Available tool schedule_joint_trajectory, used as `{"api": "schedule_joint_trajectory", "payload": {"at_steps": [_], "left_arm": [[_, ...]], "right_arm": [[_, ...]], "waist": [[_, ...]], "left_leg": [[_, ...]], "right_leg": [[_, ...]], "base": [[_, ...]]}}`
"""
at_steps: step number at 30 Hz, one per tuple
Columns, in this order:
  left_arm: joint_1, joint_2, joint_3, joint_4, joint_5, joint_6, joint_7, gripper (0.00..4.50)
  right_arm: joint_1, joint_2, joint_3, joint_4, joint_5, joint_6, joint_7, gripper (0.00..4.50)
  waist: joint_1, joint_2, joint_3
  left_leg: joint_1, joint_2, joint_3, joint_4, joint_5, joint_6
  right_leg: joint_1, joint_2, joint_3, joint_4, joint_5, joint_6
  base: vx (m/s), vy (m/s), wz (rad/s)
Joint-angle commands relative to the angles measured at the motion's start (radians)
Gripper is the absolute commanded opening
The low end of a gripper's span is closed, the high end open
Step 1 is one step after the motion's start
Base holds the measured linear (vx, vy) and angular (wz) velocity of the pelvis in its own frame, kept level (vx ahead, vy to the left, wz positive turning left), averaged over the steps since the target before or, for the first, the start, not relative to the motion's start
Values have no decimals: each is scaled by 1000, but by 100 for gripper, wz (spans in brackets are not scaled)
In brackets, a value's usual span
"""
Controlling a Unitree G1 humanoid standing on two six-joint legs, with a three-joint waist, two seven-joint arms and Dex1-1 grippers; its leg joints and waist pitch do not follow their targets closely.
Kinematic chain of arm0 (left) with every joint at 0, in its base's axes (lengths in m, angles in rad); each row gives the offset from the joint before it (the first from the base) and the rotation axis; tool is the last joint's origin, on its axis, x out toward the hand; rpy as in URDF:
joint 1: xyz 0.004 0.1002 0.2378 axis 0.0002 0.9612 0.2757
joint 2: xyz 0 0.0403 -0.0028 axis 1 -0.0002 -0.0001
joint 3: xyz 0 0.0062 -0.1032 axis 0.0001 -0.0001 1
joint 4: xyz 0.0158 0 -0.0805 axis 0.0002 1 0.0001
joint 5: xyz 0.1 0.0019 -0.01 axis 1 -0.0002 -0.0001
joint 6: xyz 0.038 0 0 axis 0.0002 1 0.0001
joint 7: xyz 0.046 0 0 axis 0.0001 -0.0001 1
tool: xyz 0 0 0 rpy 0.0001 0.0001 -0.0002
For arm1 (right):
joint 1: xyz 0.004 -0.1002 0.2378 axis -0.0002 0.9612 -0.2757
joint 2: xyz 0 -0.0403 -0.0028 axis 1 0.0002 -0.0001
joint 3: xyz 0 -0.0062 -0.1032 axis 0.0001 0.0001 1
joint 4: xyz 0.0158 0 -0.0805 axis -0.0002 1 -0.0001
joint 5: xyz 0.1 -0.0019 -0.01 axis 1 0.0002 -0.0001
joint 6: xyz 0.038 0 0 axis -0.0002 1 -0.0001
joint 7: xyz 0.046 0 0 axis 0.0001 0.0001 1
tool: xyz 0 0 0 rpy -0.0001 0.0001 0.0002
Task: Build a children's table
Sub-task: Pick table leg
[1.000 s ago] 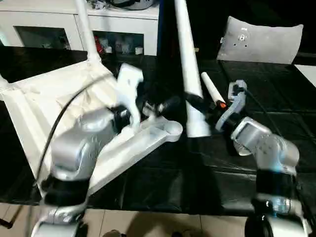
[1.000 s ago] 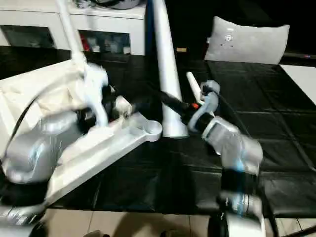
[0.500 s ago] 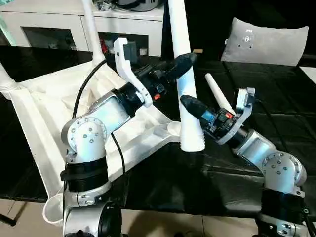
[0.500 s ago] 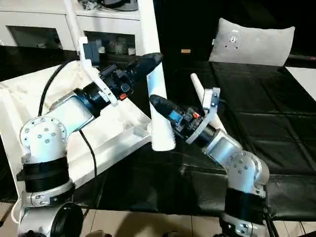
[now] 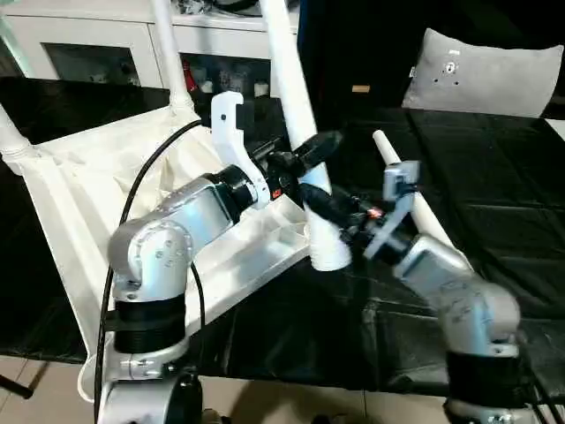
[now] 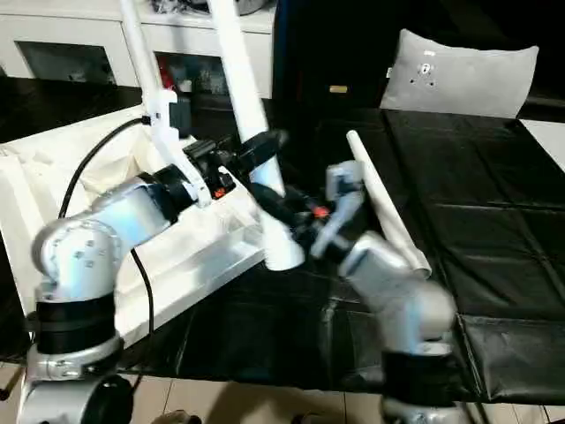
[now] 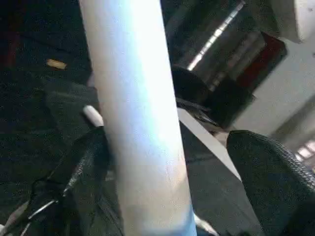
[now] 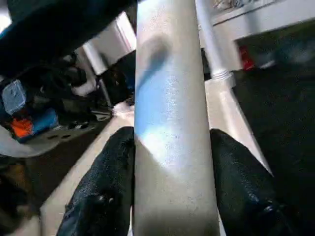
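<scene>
The children's table top [image 5: 97, 177] lies upside down on the left, with two white legs [image 5: 168, 53] [image 5: 11, 132] standing in its far corner sockets. A third leg [image 5: 296, 115] leans with its top toward the left, and its wide lower end [image 5: 328, 252] sits by the near right corner of the top. My right gripper [image 5: 320, 205] is shut on this leg low down, both fingers [image 8: 103, 191] pressed to its sides. My left gripper [image 5: 311, 152] straddles the same leg [image 7: 138, 123] just above, open, with one finger [image 7: 270, 167] clear of it. Another leg [image 5: 415, 194] lies loose on the black surface.
A grey-white cushion [image 5: 494, 75] rests at the back right. A white cabinet [image 5: 97, 44] runs along the back left. The black tiled surface [image 5: 494, 221] extends to the right. A black cable [image 5: 150, 177] hangs from my left forearm over the table top.
The held leg has tipped, its top swinging left, and its lower end has come closer to the top's corner. My left gripper has risen slightly and narrowed a little.
</scene>
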Motion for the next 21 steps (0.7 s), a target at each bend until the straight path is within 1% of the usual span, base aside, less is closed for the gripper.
{"api": "schedule_joint_trajectory", "payload": {"at_steps": [1,2,3,4,5,6,7,10,11,12,13,14,15,16,17,19,20,21], "left_arm": [[-9,-11,-26,2,8,-15,20,390],[-8,-15,-29,7,17,-27,30,381],[-7,-19,-32,9,23,-34,35,377],[0,-30,-45,16,56,-65,58,377],[3,-32,-57,18,80,-82,69,370],[3,-32,-57,18,80,-82,69,347],[6,-28,-72,18,101,-96,73,340],[17,-4,-133,12,186,-155,83,335],[18,3,-145,11,195,-161,80,306],[18,3,-145,11,196,-161,80,298],[27,20,-177,7,216,-175,66,298],[36,32,-203,4,231,-187,53,293],[39,35,-212,3,239,-194,49,293],[50,49,-244,2,264,-216,36,279],[55,52,-256,4,279,-229,29,255],[61,56,-275,7,302,-252,23,256],[62,55,-278,8,306,-258,22,251],[63,52,-281,9,308,-262,23,251]], "right_arm": [[6,3,32,-25,-30,-29,-17,184],[12,-1,62,-24,-61,-66,-21,184],[15,-2,78,-20,-82,-87,-28,184],[23,-1,135,-4,-168,-175,-65,184],[25,5,151,6,-205,-213,-93,184],[25,5,151,6,-205,-213,-93,184],[24,12,157,15,-223,-235,-108,184],[24,33,160,36,-264,-295,-159,184],[24,34,160,38,-266,-299,-162,184],[24,34,160,38,-266,-299,-162,184],[25,35,164,45,-269,-314,-165,184],[25,34,168,51,-274,-328,-167,184],[26,34,170,54,-276,-334,-167,184],[28,30,180,60,-284,-350,-163,184],[30,28,186,63,-290,-360,-160,184],[32,29,189,68,-291,-368,-158,184],[33,29,189,70,-291,-371,-159,184],[33,28,189,72,-291,-375,-159,184]], "waist": [[-4,9,-76],[-5,7,-76],[-7,15,-76],[-5,14,-78],[-8,12,-77],[-7,12,-77],[-10,12,-78],[-15,12,-77],[-17,14,-77],[-19,14,-77],[-22,10,-76],[-22,11,-77],[-25,12,-76],[-25,13,-77],[-26,13,-77],[-26,14,-76],[-26,12,-77],[-27,12,-77]], "left_leg": [[10,5,0,-66,-210,-1],[11,4,0,-66,-220,3],[10,4,-1,-66,-223,1],[10,7,-3,-66,-221,-2],[9,5,-2,-65,-220,-5],[8,5,-3,-66,-219,-5],[9,4,-2,-65,-224,-3],[7,6,-5,-67,-238,3],[8,6,-5,-67,-241,3],[8,6,-5,-67,-248,3],[6,6,-5,-68,-246,4],[5,7,-7,-70,-244,6],[5,6,-5,-68,-246,4],[4,7,-6,-68,-242,4],[4,7,-5,-68,-244,5],[6,8,-5,-68,-248,6],[8,9,-5,-68,-252,5],[6,9,-5,-68,-253,4]], "right_leg": [[54,-50,31,-93,-340,-101],[55,-50,30,-93,-349,-97],[54,-50,30,-95,-348,-93],[52,-54,30,-96,-348,-90],[54,-51,30,-95,-339,-90],[53,-52,30,-94,-339,-90],[54,-50,30,-93,-336,-90],[53,-50,30,-93,-331,-89],[54,-51,30,-90,-325,-90],[54,-50,30,-90,-320,-93],[55,-49,30,-90,-316,-94],[56,-51,30,-89,-310,-95],[56,-50,31,-87,-306,-101],[57,-51,31,-87,-298,-103],[56,-51,32,-86,-294,-105],[55,-52,32,-88,-300,-110],[54,-52,32,-87,-302,-114],[56,-51,33,-86,-299,-115]], "base": [[0,0,0],[0,0,0],[0,0,0],[0,0,0],[0,0,0],[0,0,0],[0,0,0],[0,0,0],[0,0,0],[0,0,0],[0,0,0],[0,0,0],[0,0,0],[0,0,0],[0,0,0],[0,0,0],[0,0,0],[0,0,0]]}}
